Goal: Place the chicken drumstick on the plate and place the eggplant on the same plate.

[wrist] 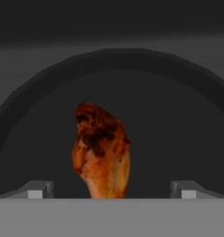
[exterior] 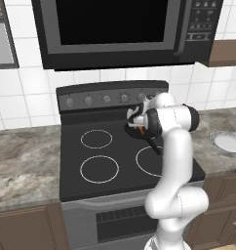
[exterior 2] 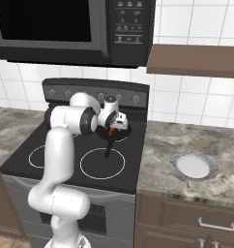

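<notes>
Left base view: gripper low over the black frying pan on the stove's back right burner, a sliver of orange chicken drumstick beneath it, plate bare on the surface well right of the pan. Right base view: same pan, handle toward the stove front, plate holding nothing. Hand view: drumstick lying inside the pan, between the widely parted fingertips, neither touching it.

The chicken drumstick looks rough and greasy-glossy, the frying pan matt black, the worktop polished mottled stone.
</notes>
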You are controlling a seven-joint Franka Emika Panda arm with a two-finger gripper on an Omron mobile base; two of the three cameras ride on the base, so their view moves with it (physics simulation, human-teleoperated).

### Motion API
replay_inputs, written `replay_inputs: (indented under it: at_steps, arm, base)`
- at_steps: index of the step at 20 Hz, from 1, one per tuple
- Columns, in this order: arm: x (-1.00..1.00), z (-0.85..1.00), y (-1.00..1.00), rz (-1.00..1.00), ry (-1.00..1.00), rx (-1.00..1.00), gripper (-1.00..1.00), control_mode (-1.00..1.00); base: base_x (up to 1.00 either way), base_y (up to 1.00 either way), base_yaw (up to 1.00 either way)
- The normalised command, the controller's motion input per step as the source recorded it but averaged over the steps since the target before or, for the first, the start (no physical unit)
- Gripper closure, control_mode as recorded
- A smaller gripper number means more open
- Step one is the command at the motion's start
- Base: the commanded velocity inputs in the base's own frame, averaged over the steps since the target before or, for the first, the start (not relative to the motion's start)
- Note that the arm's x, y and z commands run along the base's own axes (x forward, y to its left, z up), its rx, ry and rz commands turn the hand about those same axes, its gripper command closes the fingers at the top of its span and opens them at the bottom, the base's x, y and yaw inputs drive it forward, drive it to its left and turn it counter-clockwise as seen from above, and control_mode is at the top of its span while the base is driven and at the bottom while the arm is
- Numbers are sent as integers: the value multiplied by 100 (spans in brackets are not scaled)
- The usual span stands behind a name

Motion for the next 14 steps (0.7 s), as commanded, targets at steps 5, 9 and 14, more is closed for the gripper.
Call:
replay_inputs:
  at_steps: [5, 9, 14]
  arm:
    - [15, -21, 0, 0, 2, 0, -100, -100]
    - [17, -19, 0, 0, 4, 0, -100, -100]
    - [9, -15, 0, 0, 3, 0, 100, -100]
  base:
    - [0, 0, 0]
    - [0, 0, 0]
    - [0, 0, 0]
